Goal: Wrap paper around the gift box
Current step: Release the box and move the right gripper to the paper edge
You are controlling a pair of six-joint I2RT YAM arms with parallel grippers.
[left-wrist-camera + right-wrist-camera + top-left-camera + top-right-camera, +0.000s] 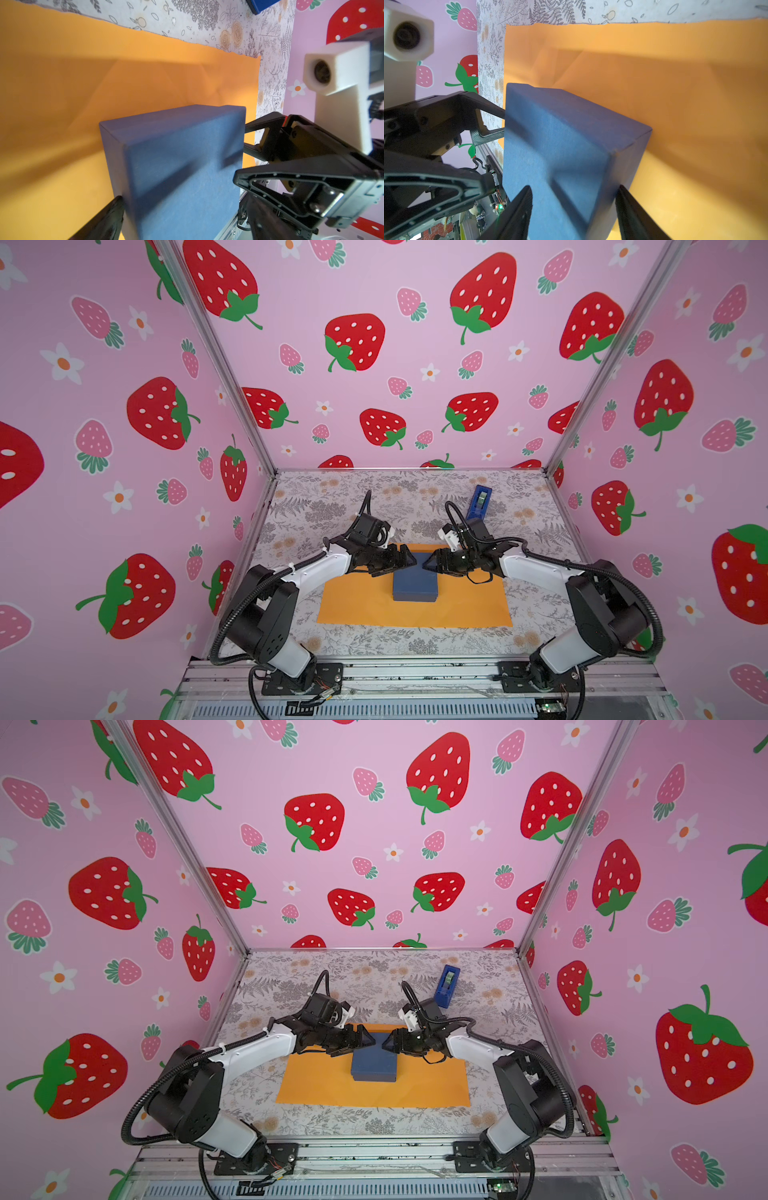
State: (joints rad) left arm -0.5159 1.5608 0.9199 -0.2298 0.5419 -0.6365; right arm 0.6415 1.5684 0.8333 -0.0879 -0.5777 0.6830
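Gift box: the gift box is sitting flat on the paper, centred in both top views and a little toward the sheet's far edge.
Left gripper: the left gripper is reaching in from the left over the box's far left corner. Its fingers are standing spread wide. In the left wrist view one finger is lying low beside the box's side wall.
Right gripper: the right gripper is reaching in from the right over the far right corner, facing the left one across a narrow gap. In the right wrist view its fingers are standing apart with the box's edge between them, one across the lid and one beside the side wall.
Contact: whether any finger is pressing on the box is not showing.
Materials: the box is looking matte slate-blue, finely woven, with sharp edges. The paper is plain bright orange, faintly creased, its far edge slightly ragged. The fingers are black, triangular, open-framed.
Farther back: a narrow bright-blue tape dispenser is standing on the grey-and-tan floral table covering, beyond the right gripper. Pink strawberry-print walls are rising behind.
Hidden: both grippers are covering the box's far edge in the top views. The left gripper's second finger is blurring into dark shapes in its wrist view.
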